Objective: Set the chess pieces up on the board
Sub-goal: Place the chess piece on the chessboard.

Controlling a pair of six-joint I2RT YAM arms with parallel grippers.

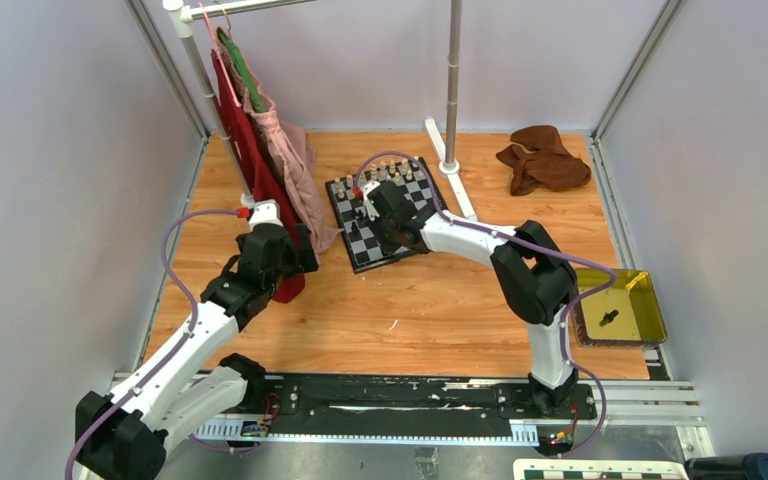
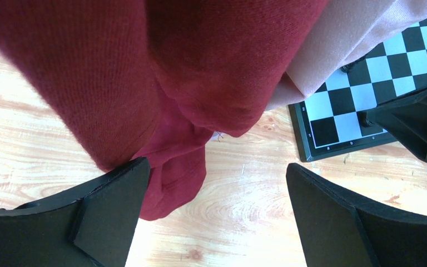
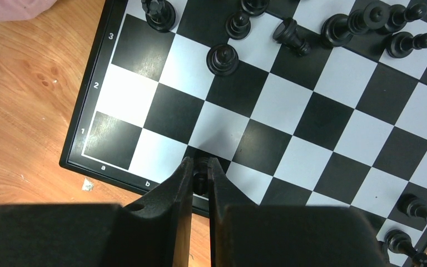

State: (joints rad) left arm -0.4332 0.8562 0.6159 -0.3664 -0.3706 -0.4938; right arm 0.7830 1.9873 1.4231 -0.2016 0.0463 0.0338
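The board [image 1: 360,252] lies on the wooden table at the middle back, and its near-left corner [image 2: 333,128] also shows in the left wrist view. My right gripper [image 3: 200,166] hovers low over the board's [image 3: 144,105] first row, shut on a black chess piece [image 3: 200,173] above a dark square near the edge marked "b". Several other black pieces stand or lie on the board's far squares, among them one upright piece [image 3: 222,58] and one tipped over [image 3: 290,36]. Cream pieces [image 1: 385,174] line the far edge. My left gripper [image 2: 217,167] is open over bare wood, left of the board.
A red garment [image 2: 144,72] and a pink one [image 1: 295,170] hang from a rack at the left, draping against the left gripper and the board's left side. The rack's pole [image 1: 452,90] stands right of the board, by its back right corner. A brown cloth [image 1: 545,160] lies back right, a yellow tray [image 1: 650,325] at right.
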